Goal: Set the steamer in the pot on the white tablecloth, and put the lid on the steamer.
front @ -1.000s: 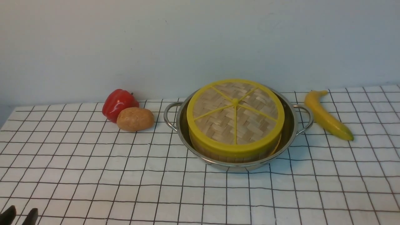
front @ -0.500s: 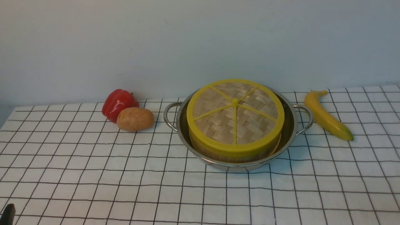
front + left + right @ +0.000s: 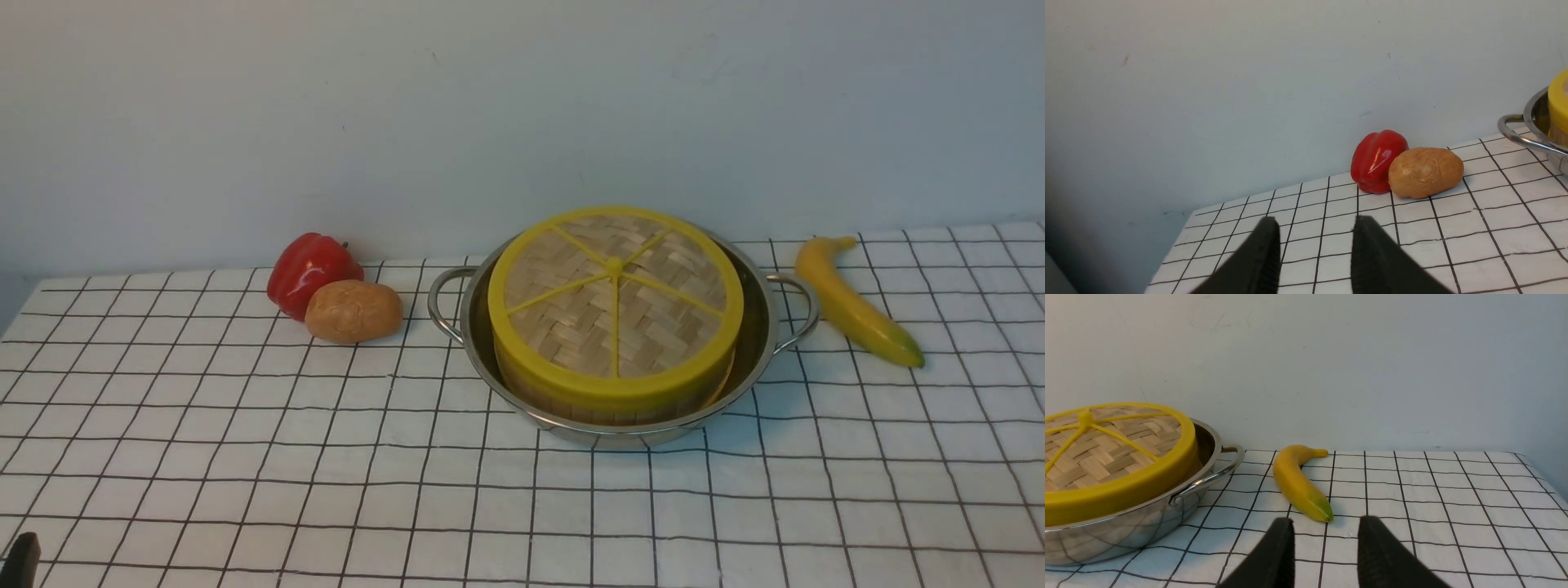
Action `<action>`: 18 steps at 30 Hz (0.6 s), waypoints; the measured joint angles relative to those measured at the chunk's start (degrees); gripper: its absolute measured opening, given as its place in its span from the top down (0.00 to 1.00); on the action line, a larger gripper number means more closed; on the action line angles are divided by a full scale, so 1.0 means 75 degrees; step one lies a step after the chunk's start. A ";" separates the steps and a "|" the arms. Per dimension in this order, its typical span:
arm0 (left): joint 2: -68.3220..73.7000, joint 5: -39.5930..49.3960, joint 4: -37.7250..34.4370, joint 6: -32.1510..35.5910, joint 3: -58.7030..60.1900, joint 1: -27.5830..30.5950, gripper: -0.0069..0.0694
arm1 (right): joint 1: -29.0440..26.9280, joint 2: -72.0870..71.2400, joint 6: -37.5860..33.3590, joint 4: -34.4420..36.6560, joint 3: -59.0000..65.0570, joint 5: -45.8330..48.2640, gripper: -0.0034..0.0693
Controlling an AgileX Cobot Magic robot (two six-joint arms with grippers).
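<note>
The steel pot [image 3: 759, 359] stands on the white tablecloth [image 3: 326, 457] in the middle. The steamer [image 3: 571, 402] sits inside it, only its pale wall showing under the lid [image 3: 614, 306], which rests flat on top. The pot [image 3: 1147, 522] and lid [image 3: 1106, 457] also show in the right wrist view. My left gripper [image 3: 1314, 222] is open and empty, well above the near left corner of the cloth; one fingertip [image 3: 23, 555] shows in the front view. My right gripper [image 3: 1326, 522] is open and empty, well short of the banana.
A red bell pepper [image 3: 310, 269] and a potato [image 3: 353, 311] lie left of the pot. A banana [image 3: 853, 302] lies right of it. A pale wall rises right behind the table. The cloth's left edge [image 3: 1180, 228] drops off near my left gripper.
My left gripper has drawn back toward the near left corner; two fingertips showed a second ago, only one shows now. Pot, steamer and lid have not moved.
</note>
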 joint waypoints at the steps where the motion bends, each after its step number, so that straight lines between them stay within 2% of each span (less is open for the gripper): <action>1: 0.0000 0.0000 0.0000 0.0000 0.0000 0.0000 0.59 | 0.0000 0.0000 0.0000 0.0000 0.0000 0.0000 0.62; 18: 0.0000 0.0000 0.0007 0.0000 0.0000 0.0000 0.59 | 0.0000 0.0003 0.0143 0.0009 0.0000 0.0000 0.62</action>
